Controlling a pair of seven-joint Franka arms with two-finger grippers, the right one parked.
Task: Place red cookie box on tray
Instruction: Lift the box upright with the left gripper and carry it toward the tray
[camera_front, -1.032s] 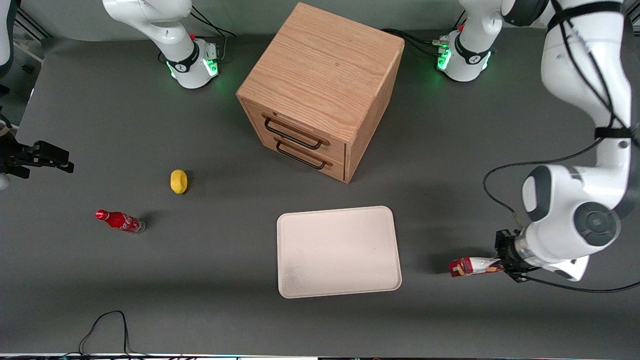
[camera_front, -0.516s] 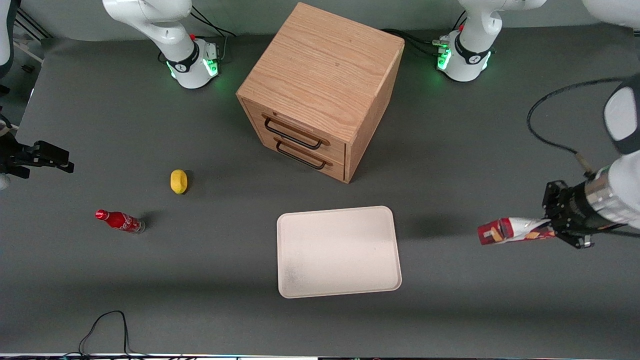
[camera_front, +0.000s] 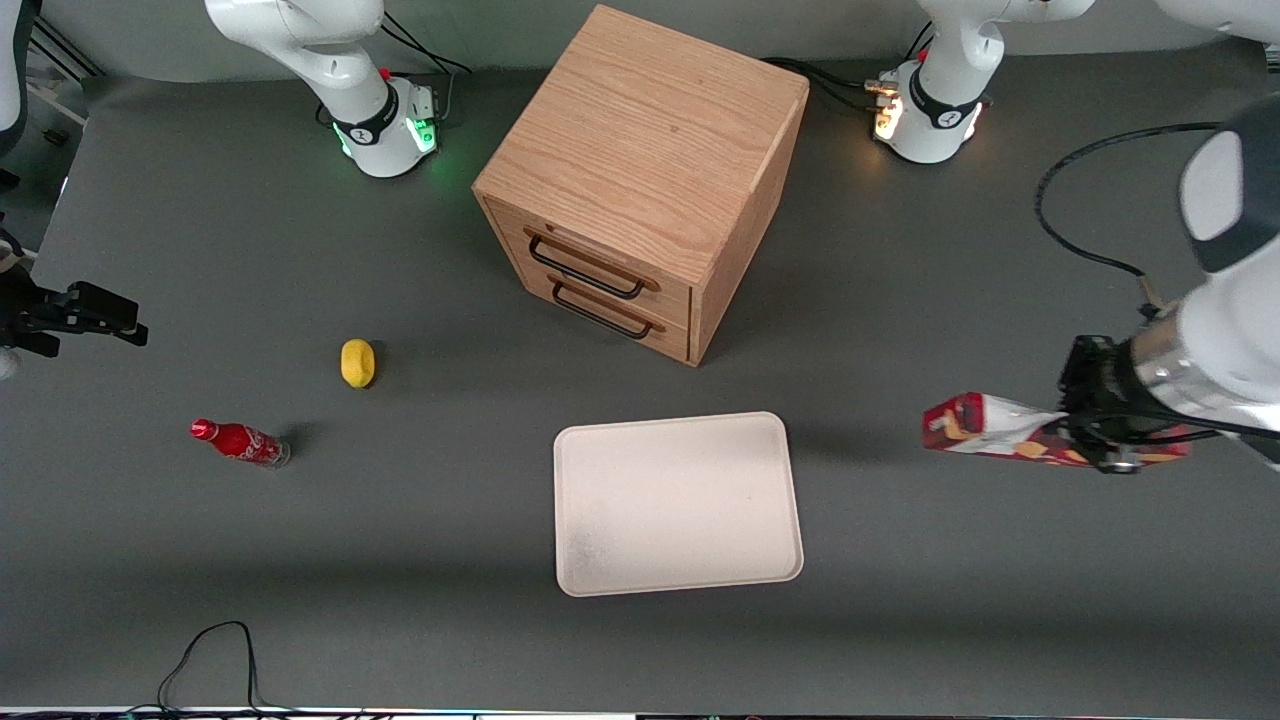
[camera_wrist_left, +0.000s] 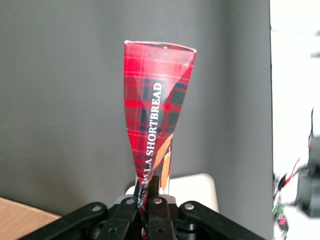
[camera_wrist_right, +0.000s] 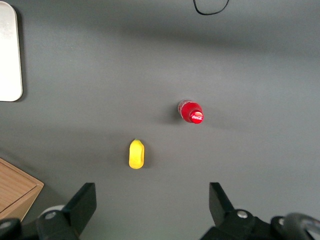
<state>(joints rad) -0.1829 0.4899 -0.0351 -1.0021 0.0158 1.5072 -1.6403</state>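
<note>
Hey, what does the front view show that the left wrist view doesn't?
Unlike the left wrist view, the front view shows the whole wooden drawer cabinet, the yellow lemon-like object and the small red soda bottle. Only the left wrist view shows the box's tartan pattern and SHORTBREAD lettering. Both show the gripper shut on the red cookie box, off the tray.

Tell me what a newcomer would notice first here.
Probably the red cookie box, held in the air by the gripper at the working arm's end of the table, its fingers shut on it. Next, the big wooden cabinet mid-table, with the cream tray nearer the front camera, nothing on it.
</note>
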